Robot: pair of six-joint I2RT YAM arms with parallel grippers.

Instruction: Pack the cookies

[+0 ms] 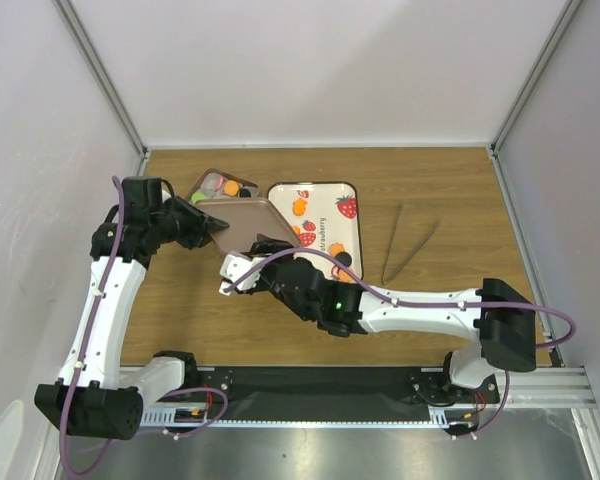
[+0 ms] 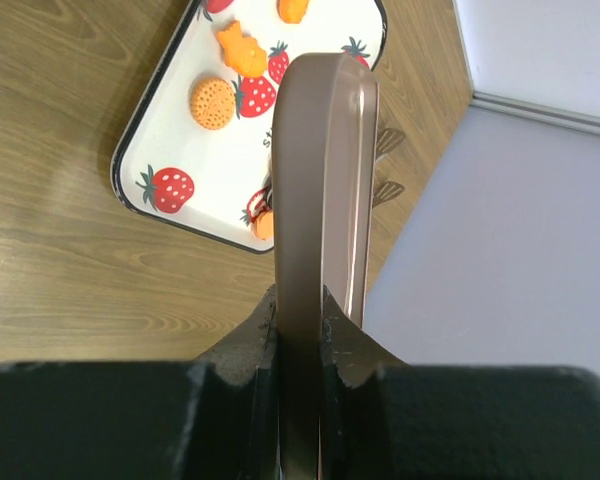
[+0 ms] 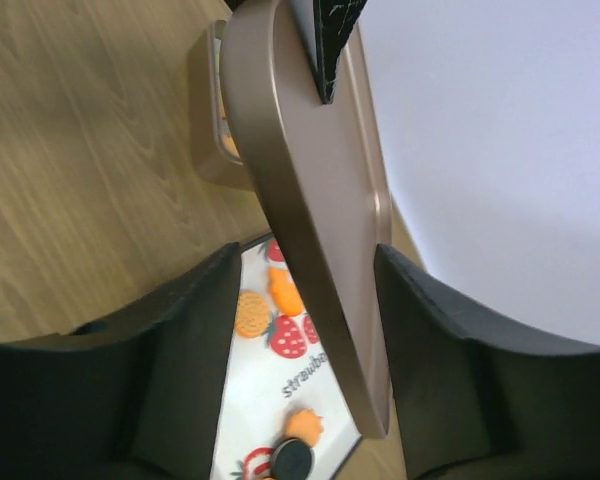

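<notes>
Grip check: left gripper (image 2: 300,315) is pinching one end of the brown lid (image 1: 248,222) between fully closed fingers and holding it tilted on edge above the table (image 1: 430,190). Right gripper (image 3: 308,258) is straddling the lid's opposite end with its jaws parted. One finger is sitting close against the lid face, while a gap is showing on the other side, so it is not clamping yet.

Lid is hanging partly over the open box (image 1: 198,185) and partly over the strawberry-print tray (image 1: 358,215). Cookies (image 1: 220,185) are sitting in the box in mixed colours. More are lying on the tray, among them orange ones and a black one near its front edge.

Step in hand is looking like a two-arm hold or handover of the lid. Doing it well is probably meaning this:
- right fingers closing squarely on the flat face, not the rounded rim
- left grip holding until the right one is firm
- lid staying clear of the box wall

Surfaces: lid is smooth, glossy and thin, with rounded corners, so likely slippery. Tray is glossy white with a dark rim. Table is matte wood grain. Thin dark tongs (image 1: 408,250) are lying well to the right.
</notes>
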